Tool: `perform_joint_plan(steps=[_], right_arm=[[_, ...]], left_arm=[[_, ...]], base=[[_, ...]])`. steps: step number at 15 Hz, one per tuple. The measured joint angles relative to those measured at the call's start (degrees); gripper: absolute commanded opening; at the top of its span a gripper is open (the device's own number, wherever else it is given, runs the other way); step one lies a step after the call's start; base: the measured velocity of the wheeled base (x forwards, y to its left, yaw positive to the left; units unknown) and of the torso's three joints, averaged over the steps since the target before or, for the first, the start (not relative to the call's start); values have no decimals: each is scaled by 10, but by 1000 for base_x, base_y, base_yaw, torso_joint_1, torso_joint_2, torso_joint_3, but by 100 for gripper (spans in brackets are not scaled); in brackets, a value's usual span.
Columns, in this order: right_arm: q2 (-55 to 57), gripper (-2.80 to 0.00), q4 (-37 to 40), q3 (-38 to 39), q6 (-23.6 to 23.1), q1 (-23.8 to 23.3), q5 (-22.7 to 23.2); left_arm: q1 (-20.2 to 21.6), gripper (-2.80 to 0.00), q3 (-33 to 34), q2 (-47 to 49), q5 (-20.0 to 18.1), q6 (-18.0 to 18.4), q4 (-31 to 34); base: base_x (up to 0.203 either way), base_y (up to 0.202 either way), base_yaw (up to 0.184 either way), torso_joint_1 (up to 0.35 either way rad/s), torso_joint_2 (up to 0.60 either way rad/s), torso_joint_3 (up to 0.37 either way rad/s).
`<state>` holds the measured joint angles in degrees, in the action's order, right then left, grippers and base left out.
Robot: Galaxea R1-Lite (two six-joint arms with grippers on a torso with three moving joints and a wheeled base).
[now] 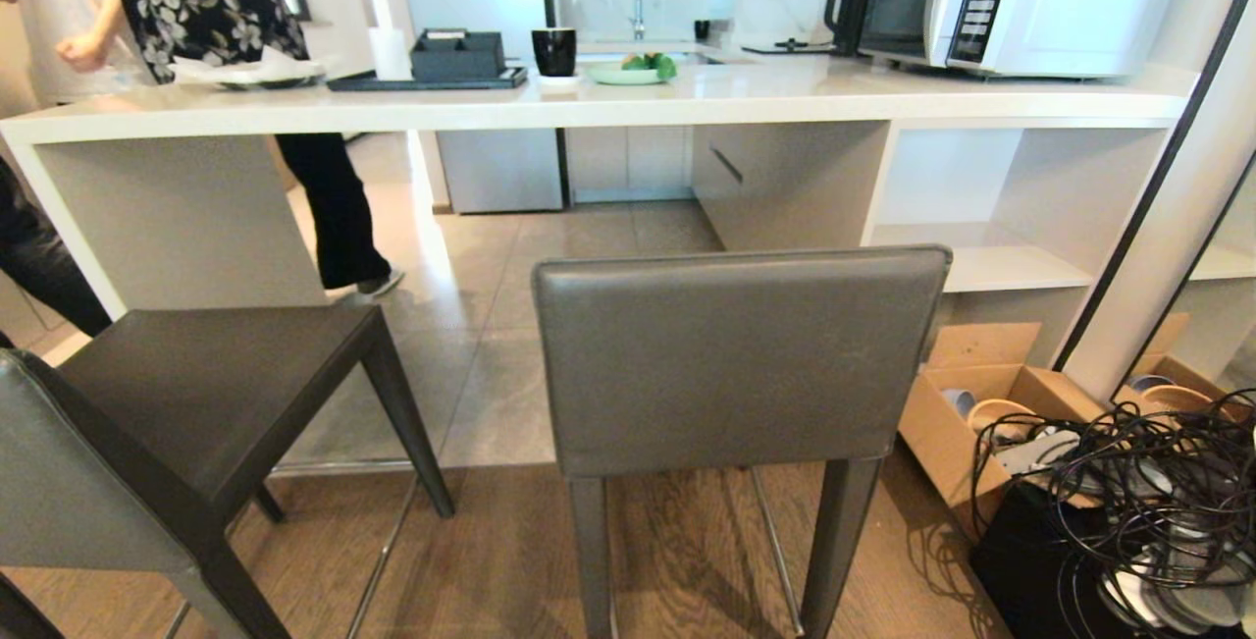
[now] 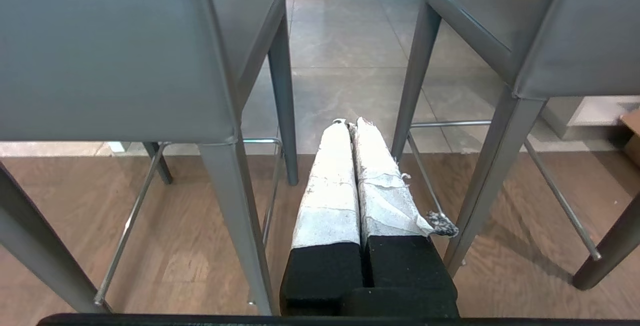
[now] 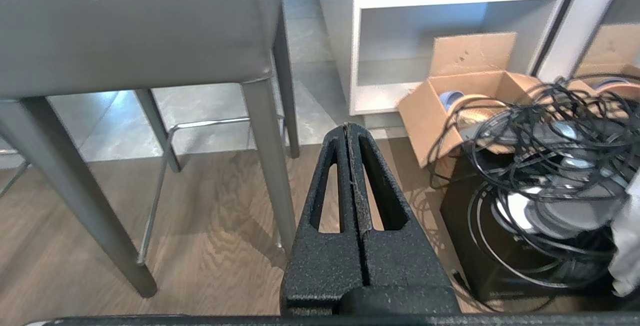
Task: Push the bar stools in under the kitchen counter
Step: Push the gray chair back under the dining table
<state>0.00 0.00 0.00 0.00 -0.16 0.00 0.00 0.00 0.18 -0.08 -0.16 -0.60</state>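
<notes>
Two dark grey bar stools stand on the floor in front of the kitchen counter (image 1: pixel 589 104), pulled out from it. One bar stool (image 1: pixel 736 364) faces the counter squarely in the middle of the head view. The other bar stool (image 1: pixel 177 423) stands at the left, turned at an angle. Neither arm shows in the head view. My left gripper (image 2: pixel 350 123), its fingers wrapped in white tape, is shut and empty, low between the two stools (image 2: pixel 115 55) (image 2: pixel 550 35). My right gripper (image 3: pixel 347 128), black, is shut and empty beside a stool (image 3: pixel 135 25).
An open cardboard box (image 1: pixel 981 403) and a black box heaped with tangled cables (image 1: pixel 1128 511) sit on the floor at the right. White shelves (image 1: pixel 1011 227) fill the counter's right end. A person (image 1: pixel 245 30) stands behind the counter. A microwave (image 1: pixel 1011 1), cup and trays rest on top.
</notes>
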Motion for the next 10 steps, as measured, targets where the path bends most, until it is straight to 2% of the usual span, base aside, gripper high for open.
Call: perform_joint_plan(steps=[2,7,10], right_arm=[[0,-280,0,0,0,0,0],[0,-280,0,0,0,0,0],[0,-280,0,0,0,0,0]], left_arm=[[0,-280,0,0,0,0,0],[0,-280,0,0,0,0,0],[0,-280,0,0,0,0,0]], base=[[62,0,1,-2,2,2],[183,0,2,3,5,4],[21,0,-1,4,1,1]])
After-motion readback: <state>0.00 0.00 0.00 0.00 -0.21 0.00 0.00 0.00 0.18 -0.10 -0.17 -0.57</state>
